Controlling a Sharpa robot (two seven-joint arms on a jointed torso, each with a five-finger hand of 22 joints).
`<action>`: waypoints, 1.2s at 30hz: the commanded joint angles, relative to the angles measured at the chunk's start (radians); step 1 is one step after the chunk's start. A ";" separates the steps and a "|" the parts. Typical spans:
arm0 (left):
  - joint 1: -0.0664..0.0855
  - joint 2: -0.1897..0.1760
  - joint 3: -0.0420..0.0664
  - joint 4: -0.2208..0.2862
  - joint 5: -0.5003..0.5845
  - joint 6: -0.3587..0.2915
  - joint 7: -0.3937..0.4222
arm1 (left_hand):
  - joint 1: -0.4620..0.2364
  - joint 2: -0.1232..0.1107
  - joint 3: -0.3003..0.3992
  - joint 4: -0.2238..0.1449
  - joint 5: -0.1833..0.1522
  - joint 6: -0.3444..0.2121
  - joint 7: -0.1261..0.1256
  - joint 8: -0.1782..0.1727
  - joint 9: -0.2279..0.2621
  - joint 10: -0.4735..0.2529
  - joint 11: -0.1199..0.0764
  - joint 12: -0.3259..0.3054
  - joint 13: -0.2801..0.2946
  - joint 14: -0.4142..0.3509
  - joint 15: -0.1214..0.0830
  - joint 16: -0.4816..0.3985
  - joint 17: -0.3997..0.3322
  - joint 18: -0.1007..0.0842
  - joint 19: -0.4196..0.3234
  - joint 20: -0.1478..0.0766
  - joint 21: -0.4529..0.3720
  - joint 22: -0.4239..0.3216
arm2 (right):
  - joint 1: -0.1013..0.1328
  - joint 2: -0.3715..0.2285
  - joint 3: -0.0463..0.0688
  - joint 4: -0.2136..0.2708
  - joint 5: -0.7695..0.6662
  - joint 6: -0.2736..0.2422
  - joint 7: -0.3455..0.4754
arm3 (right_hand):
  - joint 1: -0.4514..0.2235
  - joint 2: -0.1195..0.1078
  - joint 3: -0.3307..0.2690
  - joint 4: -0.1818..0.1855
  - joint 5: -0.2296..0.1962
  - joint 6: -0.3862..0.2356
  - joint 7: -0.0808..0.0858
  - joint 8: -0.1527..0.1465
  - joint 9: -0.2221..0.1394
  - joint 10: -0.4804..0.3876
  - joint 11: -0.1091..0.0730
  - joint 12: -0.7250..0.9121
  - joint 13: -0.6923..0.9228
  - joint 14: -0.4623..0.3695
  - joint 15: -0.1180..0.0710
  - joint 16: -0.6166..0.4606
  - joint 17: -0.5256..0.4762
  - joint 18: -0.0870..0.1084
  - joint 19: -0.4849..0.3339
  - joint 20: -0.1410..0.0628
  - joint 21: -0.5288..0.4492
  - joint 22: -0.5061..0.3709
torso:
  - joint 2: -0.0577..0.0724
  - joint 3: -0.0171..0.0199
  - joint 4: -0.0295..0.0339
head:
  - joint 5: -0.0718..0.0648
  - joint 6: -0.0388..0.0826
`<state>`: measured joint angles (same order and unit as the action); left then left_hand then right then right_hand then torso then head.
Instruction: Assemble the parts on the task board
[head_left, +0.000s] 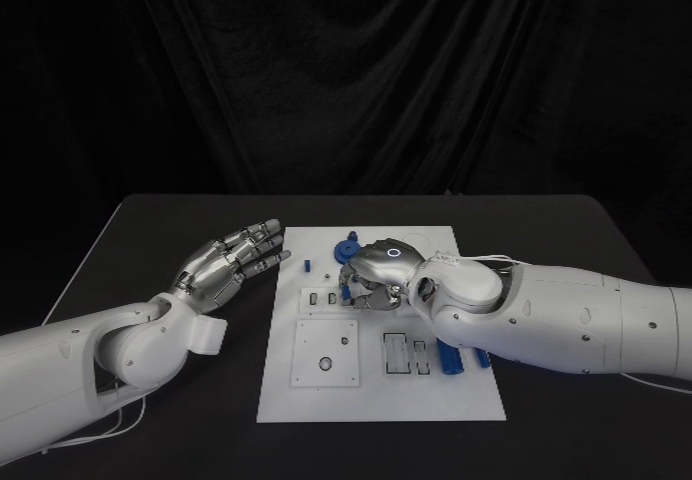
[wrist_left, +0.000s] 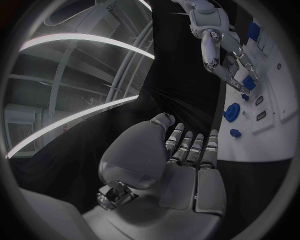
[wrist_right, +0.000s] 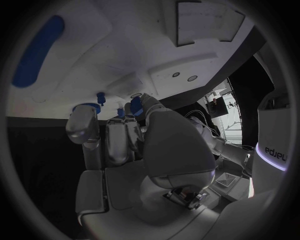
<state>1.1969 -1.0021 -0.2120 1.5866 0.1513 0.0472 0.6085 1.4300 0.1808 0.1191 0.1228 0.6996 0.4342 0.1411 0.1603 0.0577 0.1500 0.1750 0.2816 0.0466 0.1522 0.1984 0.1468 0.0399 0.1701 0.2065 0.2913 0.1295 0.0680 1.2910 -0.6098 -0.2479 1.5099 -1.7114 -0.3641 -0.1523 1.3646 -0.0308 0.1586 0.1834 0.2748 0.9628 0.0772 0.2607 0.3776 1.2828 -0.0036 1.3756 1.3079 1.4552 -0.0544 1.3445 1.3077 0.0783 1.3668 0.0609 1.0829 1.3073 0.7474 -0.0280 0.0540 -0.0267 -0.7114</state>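
One board (head_left: 378, 400) lies between two hands. Six blue parts show, among them a round one (head_left: 348, 249) and a peg (head_left: 306, 265) beyond the right hand (head_left: 378, 270), whose fingertips pinch a part (wrist_right: 135, 106); a bar (head_left: 451, 360) lies behind it. The left hand (head_left: 231, 262) is wide, empty, beside the board.

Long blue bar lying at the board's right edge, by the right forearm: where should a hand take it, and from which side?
Probably pinch the long blue bar across its narrow width near the middle, coming from above. It lies flat on the task board, so its long sides are the likeliest faces to grip. The right arm covers part of it; the left hand hovers open, off the board's left edge.
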 joint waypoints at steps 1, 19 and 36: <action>-0.001 0.002 0.001 -0.001 0.003 0.008 0.007 | -0.015 0.000 0.008 0.000 -0.005 0.000 0.007 0.005 0.000 0.001 0.008 0.006 0.001 -0.002 0.004 0.006 0.001 -0.016 0.006 0.001 0.007 0.002 | -0.006 0.006 0.001 -0.006 -0.034 0.041 -0.054 | -0.012 -0.003 -0.005 0.000 -0.007 -0.004 0.003 0.004 0.038 -0.003 0.007 0.003 0.010 -0.001 0.005 0.001 0.070 0.017 -0.007 0.000 -0.008 0.137 | 0.000 0.0002 -0.0007 | 0.001 -0.001; -0.004 0.012 0.001 -0.012 0.003 0.019 0.005 | -0.016 0.000 0.009 0.000 -0.005 -0.002 0.007 0.005 0.000 0.000 0.008 0.004 0.001 -0.003 0.004 0.006 0.001 -0.016 0.005 0.001 0.006 0.001 | -0.014 0.013 0.001 -0.018 -0.036 0.067 -0.092 | -0.014 -0.001 -0.003 -0.004 -0.013 -0.012 0.006 0.004 0.046 -0.016 0.010 -0.002 0.004 -0.009 0.009 -0.008 0.064 0.022 -0.021 0.003 -0.037 0.130 | 0.000 0.0000 -0.0015 | -0.001 -0.010; -0.007 0.017 0.001 -0.019 0.003 0.022 0.001 | -0.017 0.003 0.014 0.000 -0.005 -0.005 0.007 0.004 0.000 -0.002 0.008 0.004 0.001 -0.004 0.003 0.005 0.001 -0.017 0.005 0.000 0.006 0.001 | -0.015 0.014 0.001 -0.021 -0.036 0.098 -0.109 | -0.053 -0.008 -0.026 0.002 -0.137 -0.083 0.022 -0.024 0.058 -0.036 0.023 -0.004 0.000 -0.020 0.020 -0.016 0.061 0.026 -0.032 0.015 -0.066 0.124 | 0.000 0.0001 -0.0017 | -0.002 -0.016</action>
<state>1.1918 -0.9871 -0.2120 1.5664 0.1513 0.0540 0.6024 1.4206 0.1796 0.1248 0.1228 0.6996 0.4305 0.1448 0.1603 0.0577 0.1500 0.1750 0.2816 0.0467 0.1522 0.1984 0.1468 0.0396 0.1701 0.2064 0.2912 0.1295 0.0686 1.2815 -0.5955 -0.2438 1.4921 -1.7393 -0.3046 -0.2291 1.3199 -0.0420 0.1371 0.1857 0.1441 0.8861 0.0985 0.2424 0.4412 1.2536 0.0183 1.3756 1.3075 1.4389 -0.0381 1.3322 1.3075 0.0868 1.3398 0.0736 1.0222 1.3081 0.7470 -0.0280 0.0527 -0.0294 -0.7264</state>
